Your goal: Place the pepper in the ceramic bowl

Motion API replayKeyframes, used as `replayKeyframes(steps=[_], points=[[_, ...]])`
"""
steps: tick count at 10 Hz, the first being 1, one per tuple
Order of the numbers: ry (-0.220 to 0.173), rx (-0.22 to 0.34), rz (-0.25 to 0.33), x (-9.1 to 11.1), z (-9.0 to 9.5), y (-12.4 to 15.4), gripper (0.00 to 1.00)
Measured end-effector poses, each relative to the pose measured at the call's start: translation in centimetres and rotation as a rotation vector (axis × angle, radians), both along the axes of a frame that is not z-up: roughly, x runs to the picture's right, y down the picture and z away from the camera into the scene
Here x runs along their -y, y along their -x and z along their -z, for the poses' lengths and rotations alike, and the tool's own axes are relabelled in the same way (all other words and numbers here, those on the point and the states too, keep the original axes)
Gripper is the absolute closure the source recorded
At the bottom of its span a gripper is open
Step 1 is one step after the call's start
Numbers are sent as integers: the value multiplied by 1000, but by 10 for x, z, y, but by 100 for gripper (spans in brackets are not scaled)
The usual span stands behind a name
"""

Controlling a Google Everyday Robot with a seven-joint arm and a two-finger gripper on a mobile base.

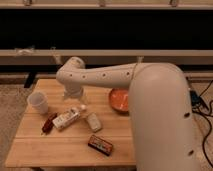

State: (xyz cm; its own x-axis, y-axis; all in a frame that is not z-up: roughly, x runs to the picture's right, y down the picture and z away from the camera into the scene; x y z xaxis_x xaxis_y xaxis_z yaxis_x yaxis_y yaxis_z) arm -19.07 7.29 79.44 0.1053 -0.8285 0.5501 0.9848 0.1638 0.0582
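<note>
Camera view: wooden tabletop [60,152] before a dark wall.
End effector [73,96] spread above the tabletop's far side; pepper [48,123] below-left of it near the left edge, ceramic bowl [118,100] to its right.

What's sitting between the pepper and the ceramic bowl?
Camera view: the white bottle lies between the pepper and the ceramic bowl; the gripper hangs open near its cap end.

Dimly, warmly lit from above. Brightest on the white arm [150,100] at the right, with mild glare along its upper curve. Nearly black across the far background [100,30]. Soft, short shadows under things on the wooden table [65,150]. Gripper [73,95] in shade under the arm's bend, over the table's far middle. Blurred throughout, blocky at edges, small detail lost.
</note>
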Motion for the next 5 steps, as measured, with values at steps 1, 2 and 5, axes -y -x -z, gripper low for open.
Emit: replayKeyframes(steps=[1, 2, 5], points=[[-1, 31, 46, -5, 4, 22, 20], [1, 69, 89, -10, 5, 43, 20], [22, 174, 224, -39, 14, 95, 20]])
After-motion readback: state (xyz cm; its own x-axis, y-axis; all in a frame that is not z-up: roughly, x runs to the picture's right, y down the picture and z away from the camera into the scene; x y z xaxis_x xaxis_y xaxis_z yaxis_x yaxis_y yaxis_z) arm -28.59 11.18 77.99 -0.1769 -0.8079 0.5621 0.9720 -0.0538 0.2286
